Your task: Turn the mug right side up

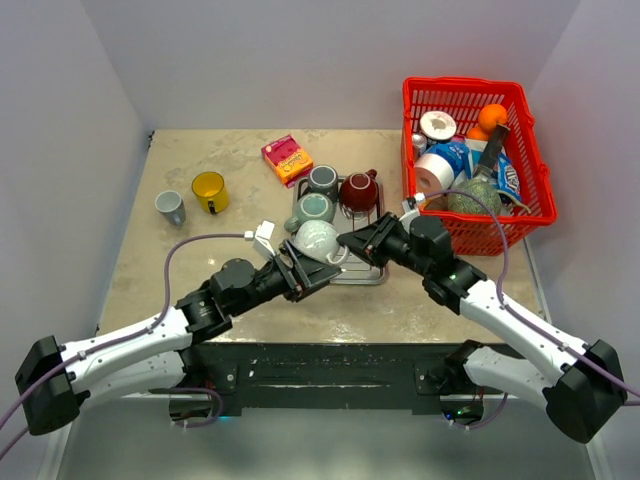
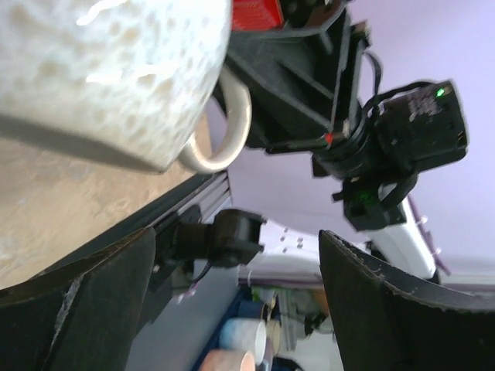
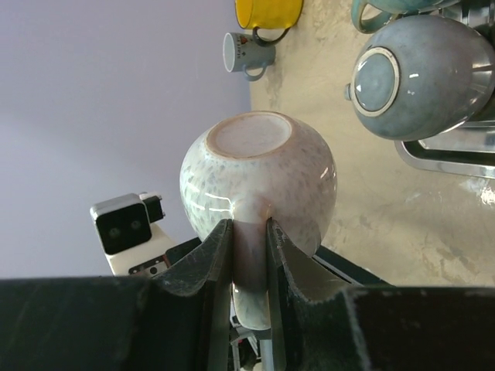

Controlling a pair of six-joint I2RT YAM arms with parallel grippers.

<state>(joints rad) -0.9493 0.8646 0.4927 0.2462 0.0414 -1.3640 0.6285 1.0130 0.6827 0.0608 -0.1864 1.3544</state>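
The white speckled mug (image 1: 318, 240) hangs at the front edge of the metal tray (image 1: 368, 276), between my two grippers. My right gripper (image 1: 346, 243) is shut on its handle. In the right wrist view the mug (image 3: 259, 174) shows its unglazed base toward the top, and the fingers (image 3: 213, 255) pinch the handle (image 3: 249, 247) from both sides. My left gripper (image 1: 300, 276) is open just below and left of the mug. In the left wrist view the mug (image 2: 116, 69) and its handle (image 2: 232, 116) fill the upper left, ahead of the wide-open left gripper (image 2: 240, 297).
The tray holds a teal mug (image 1: 312, 209), a grey mug (image 1: 323, 181) and a dark red mug (image 1: 359, 191). A pink box (image 1: 287, 159), a yellow mug (image 1: 209, 190) and a small grey mug (image 1: 170, 207) stand at the back left. A red basket (image 1: 530, 160) of groceries stands on the right.
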